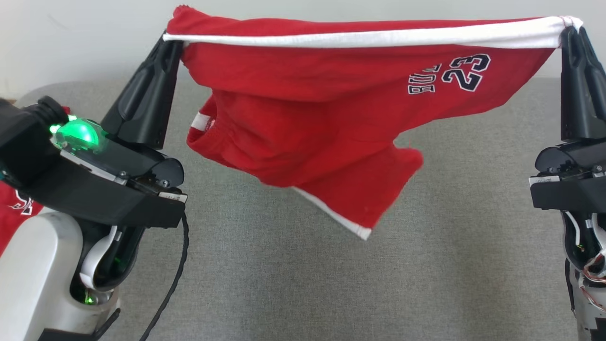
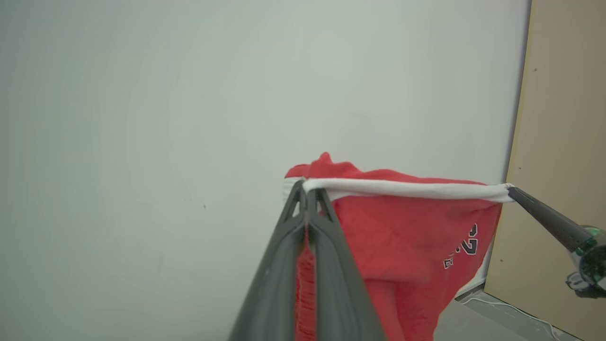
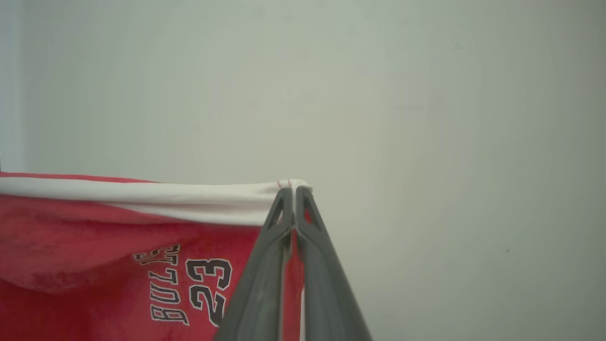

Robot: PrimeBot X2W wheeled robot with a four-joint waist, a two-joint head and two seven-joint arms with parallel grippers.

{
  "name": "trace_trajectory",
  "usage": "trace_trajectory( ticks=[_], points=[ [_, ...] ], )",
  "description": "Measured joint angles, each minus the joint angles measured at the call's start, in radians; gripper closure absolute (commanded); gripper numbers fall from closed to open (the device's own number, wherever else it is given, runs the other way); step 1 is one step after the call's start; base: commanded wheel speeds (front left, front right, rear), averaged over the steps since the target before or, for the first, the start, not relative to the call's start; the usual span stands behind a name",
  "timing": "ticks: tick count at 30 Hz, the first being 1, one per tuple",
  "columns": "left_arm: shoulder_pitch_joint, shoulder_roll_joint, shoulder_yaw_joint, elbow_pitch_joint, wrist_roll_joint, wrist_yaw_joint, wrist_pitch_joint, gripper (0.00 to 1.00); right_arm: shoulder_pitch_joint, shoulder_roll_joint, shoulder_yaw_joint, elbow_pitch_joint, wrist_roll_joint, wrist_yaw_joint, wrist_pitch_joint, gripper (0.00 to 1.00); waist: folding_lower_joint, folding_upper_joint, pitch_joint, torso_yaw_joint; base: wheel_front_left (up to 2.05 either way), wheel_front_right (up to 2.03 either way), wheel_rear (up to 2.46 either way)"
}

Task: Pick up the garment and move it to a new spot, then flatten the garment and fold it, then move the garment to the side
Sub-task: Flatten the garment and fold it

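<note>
Head view first: red sports garment (image 1: 307, 118), printed with a team name and "23", hangs in the air above the grey tabletop (image 1: 303, 284). It is stretched by its white band (image 1: 360, 38) between the left gripper (image 1: 169, 41) and the right gripper (image 1: 571, 31). Whether it is a shirt or shorts I cannot tell. Both pairs of jaws are pinched fully closed, one on each end of the band. The band, which is the long axis, runs left to right and nearly level, and the body sags below it to a white-trimmed corner pointing down at the tabletop, apparently clear of it. Another red cloth (image 1: 12, 208) peeks out behind the left arm. Left wrist view: the left gripper (image 2: 307, 187) has red fabric caught between its closed jaws. The garment (image 2: 393, 227) spreads away to the right gripper (image 2: 511, 190), with a pale wall behind. Right wrist view: the right gripper (image 3: 293, 189) bites the end of the band, and the garment (image 3: 94, 237) hangs to the left with its print tilted. As I judge it, the pick-up is done. Setting the garment down at a new spot, flattening, folding and moving it aside are all left.
</note>
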Motion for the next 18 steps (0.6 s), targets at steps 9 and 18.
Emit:
trace_trajectory(
  ticks=[9, 18],
  points=[
    [0.005, 0.040, -0.007, -0.027, -0.010, 0.015, 0.067, 1.00, 0.005, 0.006, -0.002, -0.024, 0.029, 0.000, 0.067, 1.00, 0.0000, 0.0000, -0.005, -0.005, 0.00, 0.00, 0.00],
    [-0.157, 0.002, -0.036, 0.213, -0.039, -0.024, 0.120, 1.00, -0.244, -0.074, 0.092, 0.263, 0.100, 0.000, 0.049, 1.00, 0.0002, 0.0000, 0.050, -0.007, 0.00, 0.00, 0.00]
  ],
)
